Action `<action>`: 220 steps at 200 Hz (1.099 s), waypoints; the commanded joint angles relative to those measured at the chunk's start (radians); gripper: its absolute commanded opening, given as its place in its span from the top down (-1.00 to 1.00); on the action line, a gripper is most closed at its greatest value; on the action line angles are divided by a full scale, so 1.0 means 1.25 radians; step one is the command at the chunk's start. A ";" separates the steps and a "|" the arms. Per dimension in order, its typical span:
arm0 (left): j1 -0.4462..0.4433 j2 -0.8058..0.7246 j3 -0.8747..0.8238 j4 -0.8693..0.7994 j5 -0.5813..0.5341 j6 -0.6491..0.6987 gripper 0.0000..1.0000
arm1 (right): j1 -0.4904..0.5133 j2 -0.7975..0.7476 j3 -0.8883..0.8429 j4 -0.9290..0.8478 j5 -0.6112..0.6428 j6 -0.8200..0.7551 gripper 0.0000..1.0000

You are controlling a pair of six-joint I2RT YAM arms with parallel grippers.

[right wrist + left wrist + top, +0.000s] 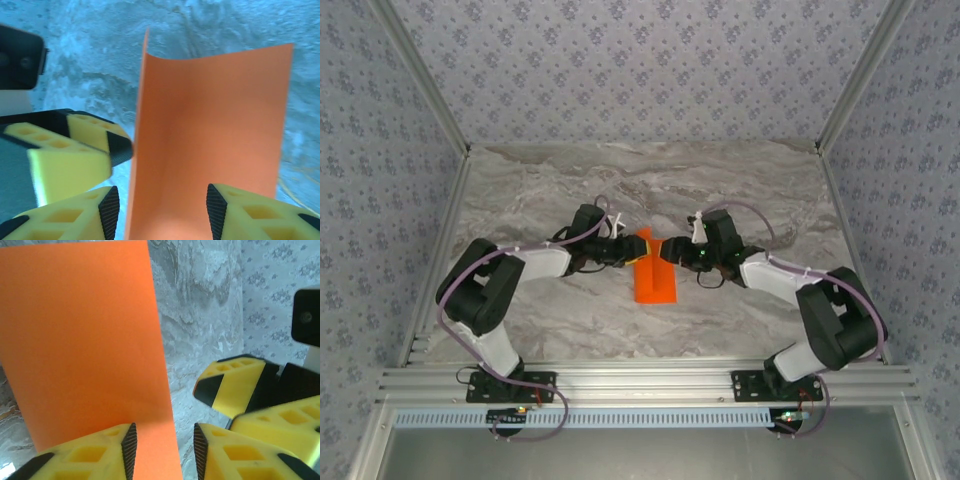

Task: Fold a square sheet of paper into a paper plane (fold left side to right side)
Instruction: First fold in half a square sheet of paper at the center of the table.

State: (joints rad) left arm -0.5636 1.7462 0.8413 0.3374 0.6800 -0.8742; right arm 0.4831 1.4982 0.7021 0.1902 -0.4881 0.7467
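The square sheet of paper (655, 272) is bright orange and lies on the marble table as a narrow rectangle, not a paper plane. My left gripper (632, 248) and my right gripper (666, 250) are together over its far end, their tips almost meeting. In the left wrist view the paper (85, 340) lies flat, and its right edge runs between the open jaws of my left gripper (165, 452). Seen from the right wrist, the paper (210, 130) curves upward, its left edge standing up. My right gripper (162, 212) is open astride it.
Grey marble tabletop (640, 180) with patterned walls on three sides and an aluminium rail (640, 382) along the near edge. The other arm's yellow fingers (240, 390) crowd each wrist view, as do the left arm's fingers (75, 150) here. Bare table surrounds the paper.
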 commanded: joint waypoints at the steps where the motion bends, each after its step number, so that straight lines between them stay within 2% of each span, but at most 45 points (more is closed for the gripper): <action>1: -0.006 0.014 0.023 0.012 0.000 0.003 0.38 | 0.007 0.031 -0.006 0.094 -0.049 0.058 -0.03; 59: -0.006 0.011 0.028 -0.001 -0.006 0.006 0.58 | 0.031 0.105 0.025 0.093 -0.068 0.065 0.29; 72: -0.006 0.009 0.029 -0.004 -0.006 0.007 0.59 | 0.031 0.114 0.027 0.093 -0.071 0.066 0.45; 89: -0.006 0.002 0.029 -0.016 -0.009 0.013 0.59 | 0.031 0.116 0.030 0.073 -0.063 0.055 0.77; 103: -0.006 -0.014 0.033 -0.048 -0.025 0.029 0.51 | 0.032 0.113 0.040 0.024 -0.044 0.028 0.94; 150: -0.007 -0.073 0.038 -0.187 -0.106 0.093 0.14 | 0.024 0.106 0.060 -0.127 0.054 -0.039 0.95; 186: -0.028 -0.052 0.044 -0.236 -0.144 0.105 -0.01 | 0.016 0.112 0.056 -0.150 0.088 -0.059 0.94; 220: -0.058 0.002 0.081 -0.290 -0.186 0.099 -0.04 | 0.012 0.112 0.061 -0.174 0.113 -0.074 0.94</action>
State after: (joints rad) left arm -0.6121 1.6993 0.8841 0.0685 0.5030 -0.7677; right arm 0.5053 1.6367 0.7567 0.0315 -0.3969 0.6907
